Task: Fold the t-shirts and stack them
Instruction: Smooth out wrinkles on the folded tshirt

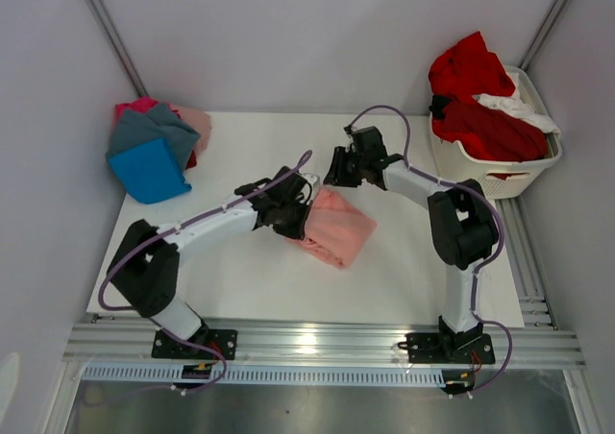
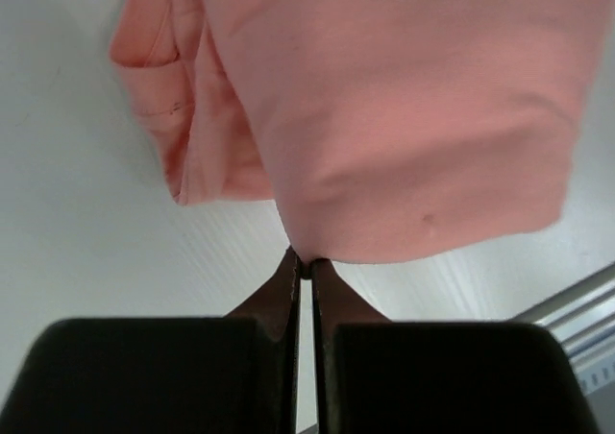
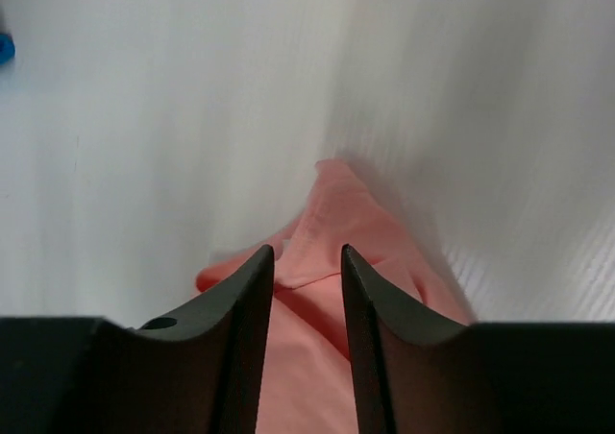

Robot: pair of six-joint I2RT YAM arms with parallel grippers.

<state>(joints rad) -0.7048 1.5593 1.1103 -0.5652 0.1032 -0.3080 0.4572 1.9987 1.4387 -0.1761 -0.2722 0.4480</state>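
**Salmon-pink fold held at table centre, one hand gripping, one free**

Clamps the left gripper [image 1: 288, 208] fully on the salmon-pink t-shirt [image 1: 338, 230], fingertips [image 2: 279, 295] meeting on a hem at the pad's 9 o'clock edge. Judging by the left wrist view, holds that edge up off the table and moves it over the layer below.

Finds the shirt lying as a compact folded pad on the white table [image 1: 413, 280], near the middle, well apart from both the stack and the basket.

Hangs the right gripper [image 1: 338, 168] just beyond the pad's 12 o'clock corner, jaws parted part-way and nothing pinched between them. Shows, through the right wrist camera, a peaked corner of pink cloth past the fingers [image 3: 252, 290], ungripped. Probably leaves that hand free for smoothing or a fresh grasp.

Sets the finished stack [image 1: 154, 151], with blue, grey and pinks showing, at 10 o'clock, presumably as the destination for this pad.

Holds the unfolded red and white shirts [image 1: 480, 98] in the white laundry basket [image 1: 490, 175] at 2 o'clock, within the right arm's reach.

Points, as a judgement, to a last tidy-up or a carry toward 10 o'clock; risks the fold opening if lifted by one hem alone.
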